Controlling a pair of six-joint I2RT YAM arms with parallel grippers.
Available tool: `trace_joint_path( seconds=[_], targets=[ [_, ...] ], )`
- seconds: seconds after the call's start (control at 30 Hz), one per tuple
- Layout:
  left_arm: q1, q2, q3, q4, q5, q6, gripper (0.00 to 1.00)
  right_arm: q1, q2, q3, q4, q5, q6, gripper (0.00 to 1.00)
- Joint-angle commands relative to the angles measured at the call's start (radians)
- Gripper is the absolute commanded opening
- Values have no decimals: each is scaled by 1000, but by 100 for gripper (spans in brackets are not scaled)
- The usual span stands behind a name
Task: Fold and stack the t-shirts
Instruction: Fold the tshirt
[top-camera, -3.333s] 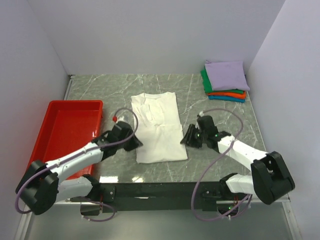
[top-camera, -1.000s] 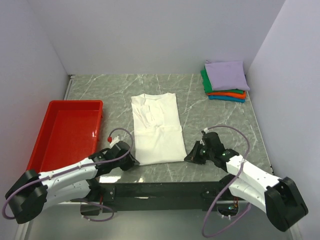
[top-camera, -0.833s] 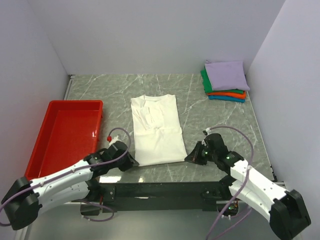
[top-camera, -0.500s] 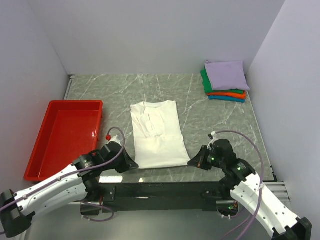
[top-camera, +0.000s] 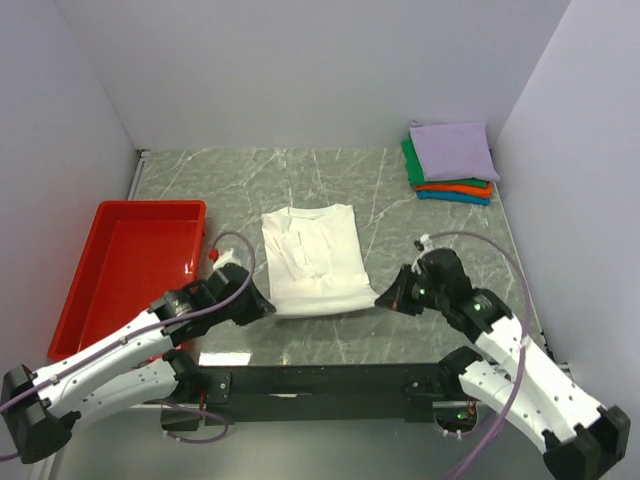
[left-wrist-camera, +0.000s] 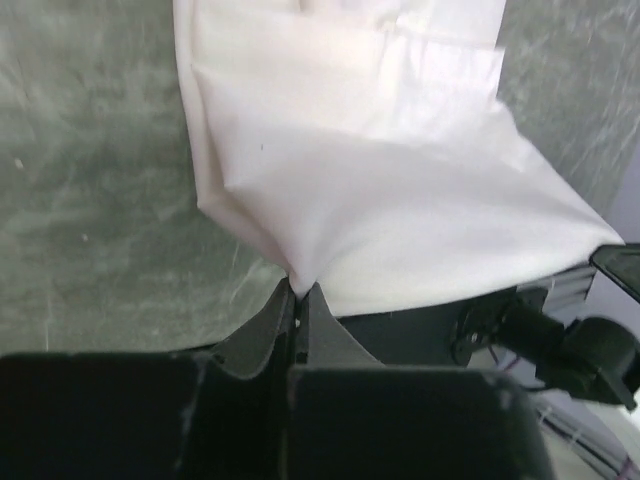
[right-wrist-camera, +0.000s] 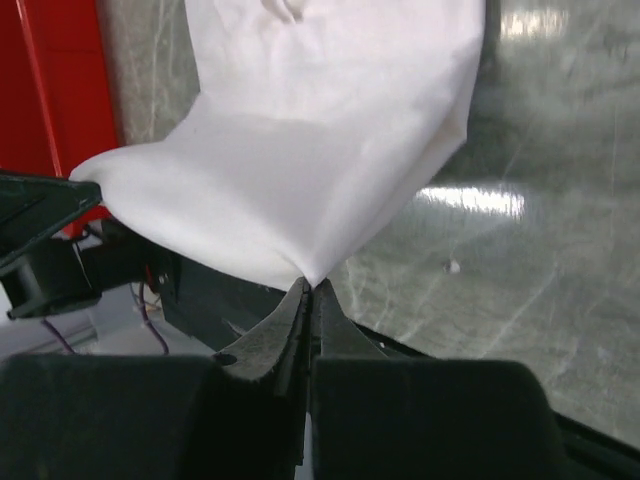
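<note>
Near hem corners pinched: left gripper (left-wrist-camera: 300, 298) clamped on white t-shirt (top-camera: 312, 262), right gripper (right-wrist-camera: 308, 292) likewise. Hem raised off table, probably for folding toward collar. Shirt just right of red tray (top-camera: 105, 215); folded stack (top-camera: 450, 160) far right of tray.

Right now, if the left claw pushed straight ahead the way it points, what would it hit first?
The white t-shirt: the left gripper pinches its near corner, and cloth lies directly ahead.
</note>
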Motion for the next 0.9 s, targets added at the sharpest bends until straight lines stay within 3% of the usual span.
trace_joint_path(
  seconds=[0.0,0.13,0.33,0.87],
  targets=[
    [60,43,108,14,-74,95,0,-3,101,130,75,81,-58,0],
    [256,149,189,77,55,215,0,-23,285,283,100,102,-96,0],
    [419,337,323,152,123,336,0,-95,525,480,142,55,-135,0],
    [640,913,692,260,274,378,0,-244,1179,1019,132,-93,-162,0]
  ],
)
